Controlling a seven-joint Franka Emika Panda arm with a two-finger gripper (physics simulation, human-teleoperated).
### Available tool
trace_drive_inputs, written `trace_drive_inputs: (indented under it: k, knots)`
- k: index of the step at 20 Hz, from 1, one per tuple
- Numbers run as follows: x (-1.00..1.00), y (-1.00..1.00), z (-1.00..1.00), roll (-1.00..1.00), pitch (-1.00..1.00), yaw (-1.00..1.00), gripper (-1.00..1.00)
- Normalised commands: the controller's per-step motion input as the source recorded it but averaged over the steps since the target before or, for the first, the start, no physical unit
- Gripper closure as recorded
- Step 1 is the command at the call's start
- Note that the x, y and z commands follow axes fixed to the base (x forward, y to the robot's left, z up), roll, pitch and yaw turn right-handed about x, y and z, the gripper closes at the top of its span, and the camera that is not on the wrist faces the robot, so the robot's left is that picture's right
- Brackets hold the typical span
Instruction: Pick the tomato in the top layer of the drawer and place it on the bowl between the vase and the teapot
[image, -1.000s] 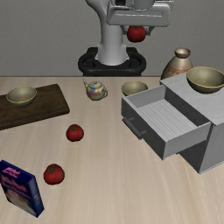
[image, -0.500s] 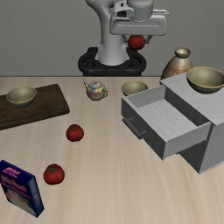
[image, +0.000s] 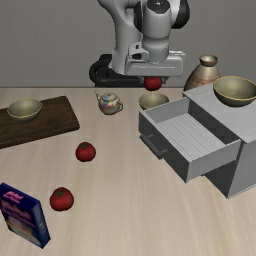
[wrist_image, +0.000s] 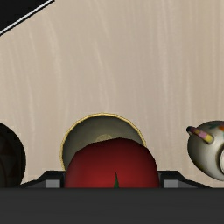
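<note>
Our end effector (image: 152, 80) is pinching the tomato (image: 152, 86) between both fingers. It hangs just above the small bowl (image: 153, 101) that stands between the teapot (image: 109, 102) and the vase (image: 203, 73). We judge the carry to be nearly over. In the wrist view the tomato (wrist_image: 114, 168) sits directly over the bowl's yellowish rim (wrist_image: 87, 124), with the teapot (wrist_image: 210, 144) off to one side, so the fruit looks lined up for release rather than more travel. It appears to be apart from the bowl. Coming in from above spares the two neighbours, which stand near on either side, from a knock by the fingers.

The drawer (image: 190, 140) stands pulled out of its grey cabinet (image: 235, 165), showing a ribbed floor. On the pale wooden tabletop (image: 130, 215) we see a second tomato (image: 86, 152) near a dark board (image: 58, 122) that carries another bowl (image: 24, 108). A third tomato (image: 62, 198) lies beside a blue box (image: 24, 215). One more bowl (image: 234, 92) rests on top of the cabinet. Behind everything is a plain grey wall (image: 40, 40).
</note>
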Motion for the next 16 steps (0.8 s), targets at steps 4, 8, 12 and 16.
trace_drive_inputs:
  k: [4, 8, 12, 16]
  knots:
    - [-0.25, 0.0, -0.75, 0.0, 0.0, 0.0, 1.0]
    - [-0.75, 0.25, 0.0, 0.0, 0.0, 0.0, 1.0]
    - [0.5, 0.0, 0.0, 0.0, 0.0, 0.0, -1.0]
    - [0.0, 0.0, 0.0, 0.0, 0.0, 0.0, -1.0]
